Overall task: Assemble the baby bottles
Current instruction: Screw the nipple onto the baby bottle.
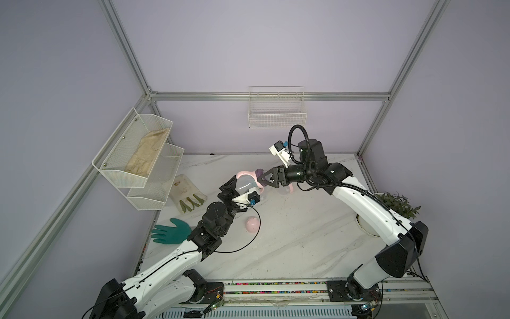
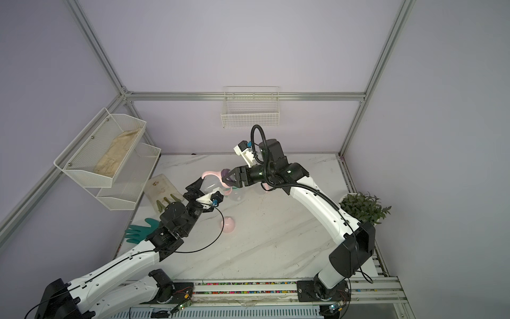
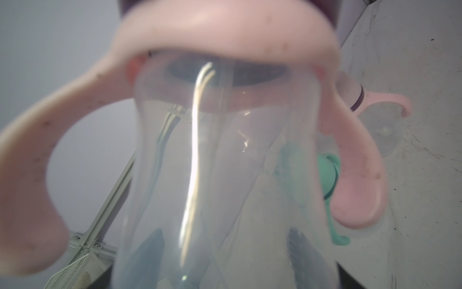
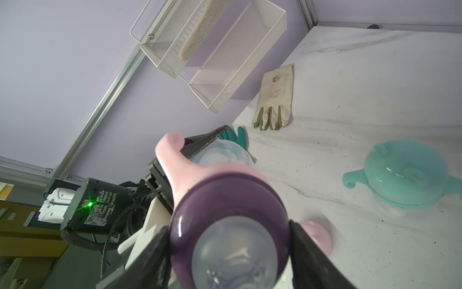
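Note:
One of the baby bottles [image 1: 244,187] [image 2: 210,184] is held in the air over the middle of the table, between both arms. My left gripper [image 1: 239,189] [image 3: 225,250] is shut on its clear body [image 3: 225,162], and a thin straw [image 3: 195,140] runs inside. My right gripper [image 1: 263,178] [image 4: 228,242] is shut on the purple collar [image 4: 225,200] around the clear nipple [image 4: 235,250]. A pink two-handled ring [image 4: 190,165] [image 3: 225,32] sits under the collar. A pink dome cap [image 1: 252,224] [image 4: 317,237] lies on the table.
A mint-capped bottle [image 4: 405,175] and another pink-handled one [image 3: 360,100] stand beneath the right arm. A green glove [image 1: 171,230] and a cream glove [image 1: 187,190] lie at the left. Mesh shelves [image 1: 138,154], a wire basket [image 1: 277,110] and a plant [image 1: 397,205] line the edges.

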Action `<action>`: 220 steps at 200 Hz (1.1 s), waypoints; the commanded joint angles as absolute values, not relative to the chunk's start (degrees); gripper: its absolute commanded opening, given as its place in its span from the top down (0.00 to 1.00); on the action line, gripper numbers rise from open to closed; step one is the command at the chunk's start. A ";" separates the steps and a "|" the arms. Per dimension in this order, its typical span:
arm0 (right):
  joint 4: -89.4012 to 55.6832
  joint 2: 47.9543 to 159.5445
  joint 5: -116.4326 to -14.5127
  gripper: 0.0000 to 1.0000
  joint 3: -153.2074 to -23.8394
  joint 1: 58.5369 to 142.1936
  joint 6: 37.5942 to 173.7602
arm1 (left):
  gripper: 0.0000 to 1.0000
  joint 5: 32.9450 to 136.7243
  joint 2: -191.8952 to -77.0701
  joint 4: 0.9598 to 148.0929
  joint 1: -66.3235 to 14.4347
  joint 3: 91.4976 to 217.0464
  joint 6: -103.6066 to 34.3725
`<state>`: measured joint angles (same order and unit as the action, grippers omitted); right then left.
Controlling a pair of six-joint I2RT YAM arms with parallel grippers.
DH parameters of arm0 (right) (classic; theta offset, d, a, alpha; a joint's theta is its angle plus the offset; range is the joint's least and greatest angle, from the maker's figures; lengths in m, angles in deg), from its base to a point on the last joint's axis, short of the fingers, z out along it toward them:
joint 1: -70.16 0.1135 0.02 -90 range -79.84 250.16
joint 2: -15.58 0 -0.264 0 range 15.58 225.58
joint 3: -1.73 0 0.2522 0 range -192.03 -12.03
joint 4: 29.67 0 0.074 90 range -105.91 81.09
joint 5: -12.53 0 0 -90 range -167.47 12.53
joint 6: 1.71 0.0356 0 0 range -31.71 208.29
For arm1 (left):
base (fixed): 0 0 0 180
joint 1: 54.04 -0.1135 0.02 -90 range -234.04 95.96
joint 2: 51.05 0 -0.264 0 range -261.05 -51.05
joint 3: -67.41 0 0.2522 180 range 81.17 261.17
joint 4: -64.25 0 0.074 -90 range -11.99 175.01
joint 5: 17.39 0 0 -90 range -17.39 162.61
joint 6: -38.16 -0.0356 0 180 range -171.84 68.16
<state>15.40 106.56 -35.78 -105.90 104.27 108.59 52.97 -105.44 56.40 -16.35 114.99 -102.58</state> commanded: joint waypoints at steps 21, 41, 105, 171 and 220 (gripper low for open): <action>15.86 103.70 -30.31 1.00 -104.77 104.53 108.59 | 0.67 62.49 -102.68 54.57 -16.17 115.89 -96.32; 15.99 102.99 -30.46 1.00 -104.40 104.53 107.99 | 0.48 65.30 -103.04 56.20 -16.19 116.97 -93.99; 18.45 100.93 -36.82 1.00 -104.98 103.92 105.70 | 0.00 70.88 -104.72 62.86 -16.16 117.88 -91.38; 39.43 102.96 -66.36 1.00 -111.35 103.85 93.45 | 0.00 63.89 -97.50 67.71 -16.22 114.03 -82.35; 41.66 103.88 -76.77 1.00 -105.55 103.83 90.46 | 0.00 59.65 -91.47 72.57 -16.22 113.96 -72.64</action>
